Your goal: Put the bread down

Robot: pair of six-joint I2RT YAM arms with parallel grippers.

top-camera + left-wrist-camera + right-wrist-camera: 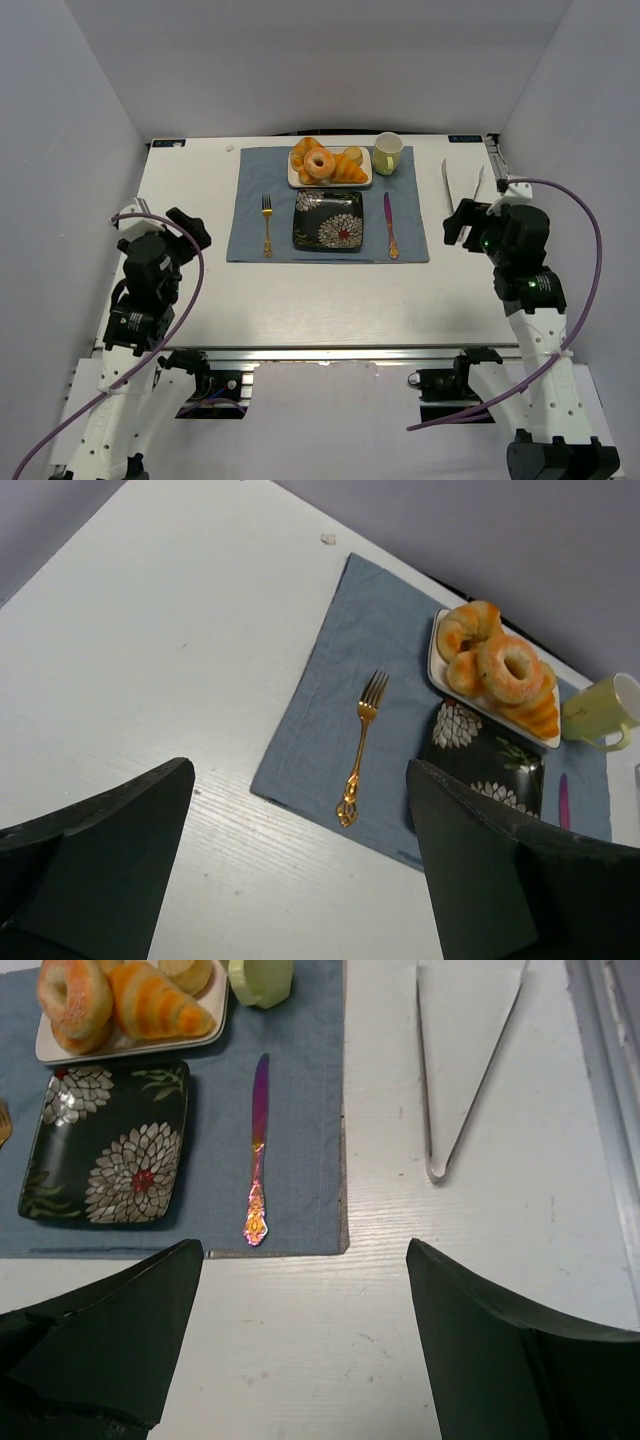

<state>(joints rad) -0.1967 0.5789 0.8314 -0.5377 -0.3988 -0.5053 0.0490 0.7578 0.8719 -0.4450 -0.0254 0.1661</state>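
Several breads, a sugared doughnut (319, 161) and croissants (349, 168), are piled on a white plate (296, 181) at the far edge of a blue placemat (250, 200). They also show in the left wrist view (508, 669) and the right wrist view (160, 1005). A black flowered square plate (329, 219) sits empty just in front of them. Metal tongs (447, 187) lie on the table at the right. My left gripper (186, 228) is open and empty, left of the mat. My right gripper (463, 222) is open and empty, right of the mat, near the tongs.
A gold fork (267, 225) lies left of the black plate and a purple knife (390, 225) right of it. A pale green mug (387, 153) stands next to the bread plate. Grey walls enclose the table on three sides.
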